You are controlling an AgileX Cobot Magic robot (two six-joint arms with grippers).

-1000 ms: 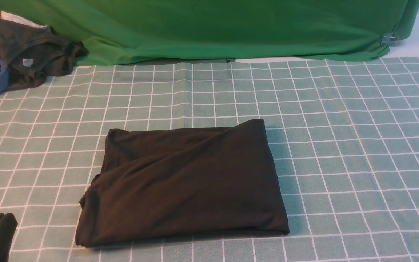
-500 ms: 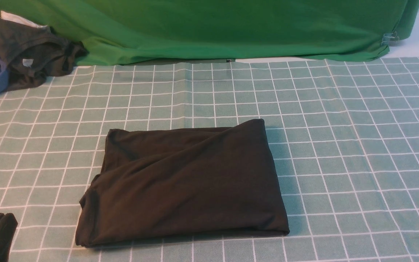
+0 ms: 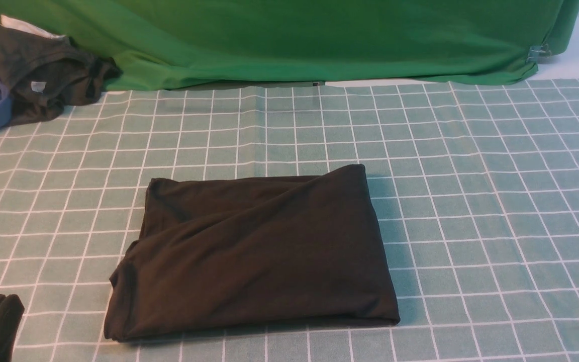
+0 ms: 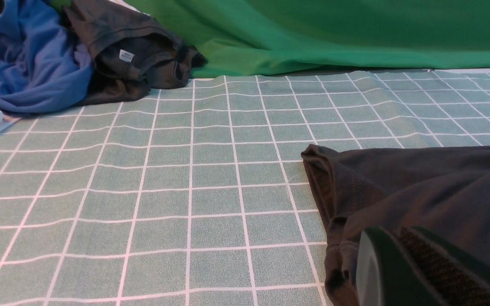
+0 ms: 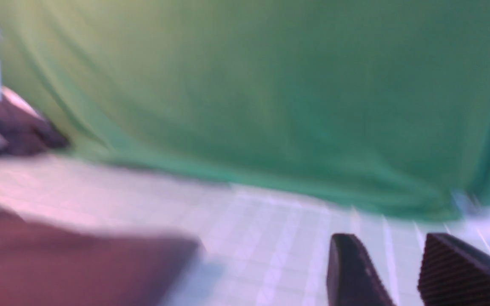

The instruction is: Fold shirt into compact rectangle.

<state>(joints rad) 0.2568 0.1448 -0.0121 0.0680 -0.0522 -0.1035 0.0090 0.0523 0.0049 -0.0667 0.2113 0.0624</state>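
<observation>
Closed left end effector [image 4: 402,272], parted right end effector [image 5: 398,272] above green checked tablecloth [image 3: 470,201], green backdrop [image 3: 319,35].

lighting was bright and even in the front view, pretty soft overall. the shirt [image 3: 254,251] threw a short faint shadow on the checked tablecloth [image 3: 470,176] along its right and near edges. no glare anywhere. left wrist view was sharp, only the left gripper [image 4: 402,272] up close looked soft. right wrist view was smeared all over with blur and had a pinkish cast low down.
</observation>
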